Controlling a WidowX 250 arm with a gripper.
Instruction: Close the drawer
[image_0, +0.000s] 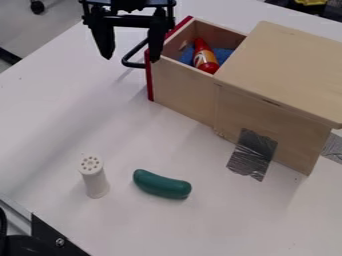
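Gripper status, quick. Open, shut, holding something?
Gripper: open, its two fingers spread well apart, holding nothing, near the black handle of the drawer.

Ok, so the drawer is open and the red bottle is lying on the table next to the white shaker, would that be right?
Not quite: the camera view shows the red bottle inside the drawer, not on the table. The drawer is indeed open.
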